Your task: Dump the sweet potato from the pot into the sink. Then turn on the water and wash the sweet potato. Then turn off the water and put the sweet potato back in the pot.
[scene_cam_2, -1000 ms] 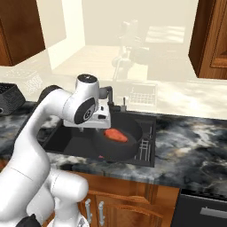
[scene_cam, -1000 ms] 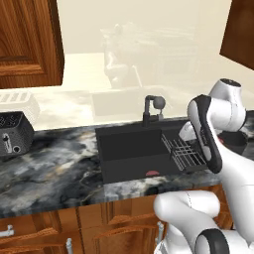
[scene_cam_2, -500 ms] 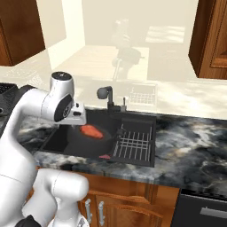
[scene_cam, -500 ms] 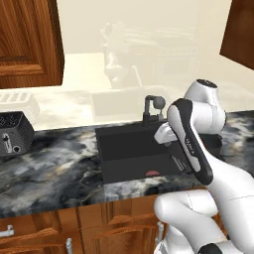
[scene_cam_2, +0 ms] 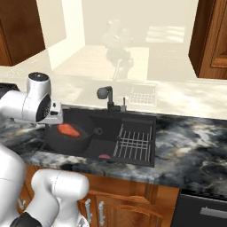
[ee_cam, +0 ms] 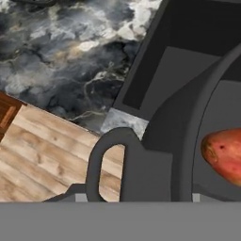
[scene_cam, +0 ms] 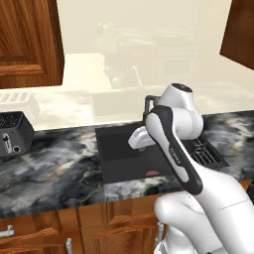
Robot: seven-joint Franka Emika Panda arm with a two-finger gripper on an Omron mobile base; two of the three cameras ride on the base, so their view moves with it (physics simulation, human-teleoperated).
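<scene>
Sweet potato (scene_cam_2: 68, 129): orange-red lump lying inside the pot (scene_cam_2: 75, 141), not yet dumped.
Pot: held over the left end of the sink (scene_cam_2: 137, 119); seems level.
Gripper: apparently clamped on the pot's near rim beside its loop handle (ee_cam: 103, 160); fingertips hidden.
Faucet (scene_cam_2: 106, 95): no water visible.
Progress: early; dumping, washing and returning all remain.

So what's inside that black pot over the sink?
One sweet potato, orange-red, lies inside the pot; the hand view shows it against the dark inner wall. The near wall and the robot's arm cover part of the pot's floor, so anything else there can't be seen.
</scene>
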